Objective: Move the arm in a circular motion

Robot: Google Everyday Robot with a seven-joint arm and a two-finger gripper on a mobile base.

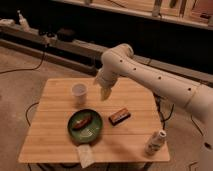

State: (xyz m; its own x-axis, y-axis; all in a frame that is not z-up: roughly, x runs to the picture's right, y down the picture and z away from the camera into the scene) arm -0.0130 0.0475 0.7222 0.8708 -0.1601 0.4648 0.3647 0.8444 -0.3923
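Camera view is showing the arm (150, 75) only in part: its thick lower stretch is running off the right edge, so the base is cut off. The background shelves are lying in shadow and their contents are hard to make out. What is lying on the green plate (70, 128) is also unclear: a brown piece (81, 121) and something pale beside it.

Counting: one arm, one gripper (105, 93), one wooden table (50, 142), one white cup (79, 93), one plate, one dark bar (119, 116), one white bottle (155, 142) near the front right corner, and one pale sheet (85, 156) overhanging the front edge.

The arm is reaching in from the right, rising to a rounded joint over the table's back edge, then bending down to the gripper at its slim end. The gripper is hanging over the back half of the table, just right of the cup. Whether it is clenched or released, I cannot tell.
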